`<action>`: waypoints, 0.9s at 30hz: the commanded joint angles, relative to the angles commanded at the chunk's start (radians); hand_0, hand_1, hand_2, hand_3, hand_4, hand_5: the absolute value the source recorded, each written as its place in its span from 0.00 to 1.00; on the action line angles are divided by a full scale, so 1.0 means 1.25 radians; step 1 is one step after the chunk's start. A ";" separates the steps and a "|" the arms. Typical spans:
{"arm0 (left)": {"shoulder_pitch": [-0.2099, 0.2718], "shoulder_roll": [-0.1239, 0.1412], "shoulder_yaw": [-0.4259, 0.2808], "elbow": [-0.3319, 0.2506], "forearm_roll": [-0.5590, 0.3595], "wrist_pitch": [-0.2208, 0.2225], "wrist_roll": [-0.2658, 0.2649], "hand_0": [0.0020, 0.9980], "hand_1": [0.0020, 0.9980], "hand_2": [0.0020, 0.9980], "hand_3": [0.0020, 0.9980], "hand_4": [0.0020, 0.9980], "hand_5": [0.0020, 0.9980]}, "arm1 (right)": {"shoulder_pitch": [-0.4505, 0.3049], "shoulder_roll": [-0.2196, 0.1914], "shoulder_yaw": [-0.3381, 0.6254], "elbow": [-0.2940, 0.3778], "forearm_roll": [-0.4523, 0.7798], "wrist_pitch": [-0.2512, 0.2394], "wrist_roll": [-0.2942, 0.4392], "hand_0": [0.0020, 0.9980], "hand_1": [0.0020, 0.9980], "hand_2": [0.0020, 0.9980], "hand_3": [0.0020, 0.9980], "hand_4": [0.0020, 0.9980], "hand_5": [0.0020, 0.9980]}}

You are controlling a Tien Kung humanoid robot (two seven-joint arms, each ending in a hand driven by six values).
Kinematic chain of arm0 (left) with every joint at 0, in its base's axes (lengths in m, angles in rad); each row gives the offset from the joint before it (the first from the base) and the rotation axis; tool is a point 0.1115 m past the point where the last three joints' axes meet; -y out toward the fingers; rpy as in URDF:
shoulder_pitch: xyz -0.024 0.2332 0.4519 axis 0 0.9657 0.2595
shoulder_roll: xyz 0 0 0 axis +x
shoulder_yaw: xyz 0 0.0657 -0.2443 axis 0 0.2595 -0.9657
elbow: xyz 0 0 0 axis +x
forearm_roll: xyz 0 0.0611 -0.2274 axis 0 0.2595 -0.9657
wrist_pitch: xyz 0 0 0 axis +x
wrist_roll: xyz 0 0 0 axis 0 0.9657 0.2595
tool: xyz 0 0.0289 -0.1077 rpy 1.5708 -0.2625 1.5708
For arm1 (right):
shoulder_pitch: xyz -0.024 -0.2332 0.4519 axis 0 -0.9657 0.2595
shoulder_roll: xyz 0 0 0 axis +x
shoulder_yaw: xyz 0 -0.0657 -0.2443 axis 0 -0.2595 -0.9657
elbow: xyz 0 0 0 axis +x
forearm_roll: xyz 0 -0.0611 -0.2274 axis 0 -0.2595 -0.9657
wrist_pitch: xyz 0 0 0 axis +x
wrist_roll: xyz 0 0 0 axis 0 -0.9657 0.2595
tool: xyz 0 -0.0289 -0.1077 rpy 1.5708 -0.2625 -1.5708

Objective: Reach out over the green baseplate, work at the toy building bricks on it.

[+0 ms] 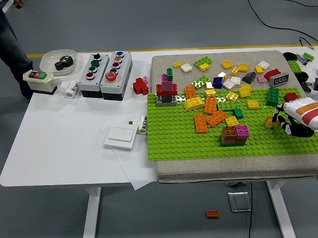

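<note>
Green baseplate (176, 142), right robot hand (287, 120) gripping yellow-orange brick (269, 122)

Button boxes (105, 73), gear bowl (58, 61), white switch plate (120, 137).

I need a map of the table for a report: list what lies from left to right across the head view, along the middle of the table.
Red-and-green switch box → two grey push-button boxes → red brick → red-and-pink brick tower → long orange brick → brown-and-pink stack → green brick stack → right hand.
</note>
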 joint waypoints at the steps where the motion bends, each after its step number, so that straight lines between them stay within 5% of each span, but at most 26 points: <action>1: 0.000 0.000 -0.001 0.000 0.001 0.000 0.000 0.80 0.79 0.76 0.59 0.66 0.67 | 0.000 0.000 0.000 0.000 0.001 0.000 0.000 0.08 0.06 0.13 0.50 0.25 0.15; 27: 0.001 -0.001 -0.007 -0.002 0.013 -0.005 0.002 0.80 0.78 0.76 0.59 0.66 0.67 | 0.037 0.021 -0.026 -0.074 0.001 -0.009 -0.008 0.10 0.06 0.14 0.53 0.27 0.16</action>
